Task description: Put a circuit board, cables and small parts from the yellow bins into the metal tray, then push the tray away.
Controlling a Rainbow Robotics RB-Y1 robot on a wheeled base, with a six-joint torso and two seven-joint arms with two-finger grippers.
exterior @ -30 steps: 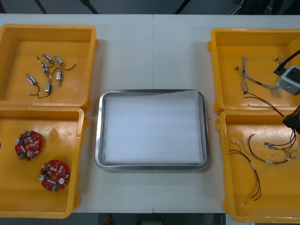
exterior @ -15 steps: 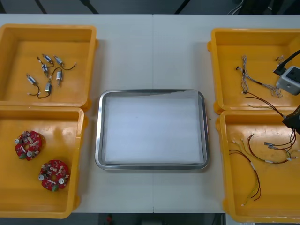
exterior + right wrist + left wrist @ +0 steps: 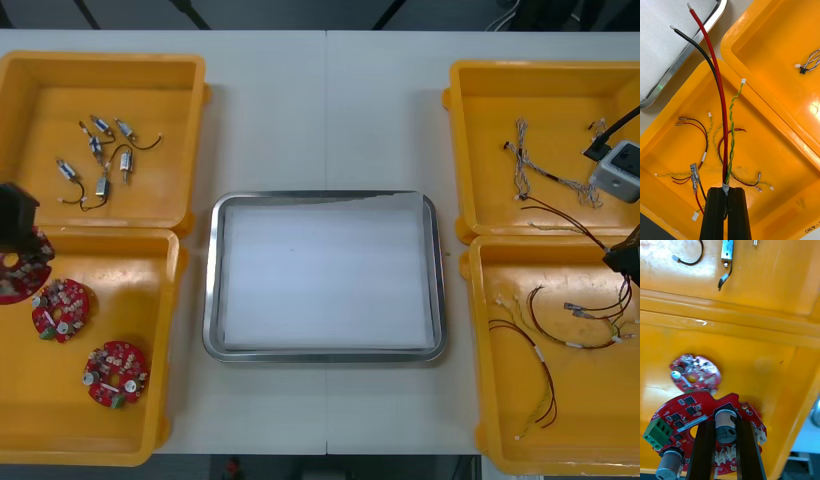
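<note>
Left of the shallow white-lined metal tray (image 3: pixel 325 275), the near yellow plastic bin (image 3: pixel 150 300) holds two flat round red circuit boards (image 3: pixel 116 374). Over that bin's side farthest from the tray, the left gripper (image 3: pixel 725 423) is clamped on a third round red circuit board (image 3: pixel 685 408), a black finger either side of a silver cylinder (image 3: pixel 725 430) on it. Right of the tray, the other near yellow bin (image 3: pixel 590 420) holds loose red, black and yellow cables (image 3: pixel 540 375). Above them the right gripper (image 3: pixel 725 189) pinches a bundle of red, black and twisted green-yellow cables (image 3: pixel 724 127). Farther off, small metal parts (image 3: pixel 100 160) lie in the far yellow bin left of the tray (image 3: pixel 160 90), and thin pale twisted cables (image 3: pixel 525 165) in the far yellow bin on its right (image 3: pixel 500 100), all on the light worktop (image 3: pixel 330 110).
</note>
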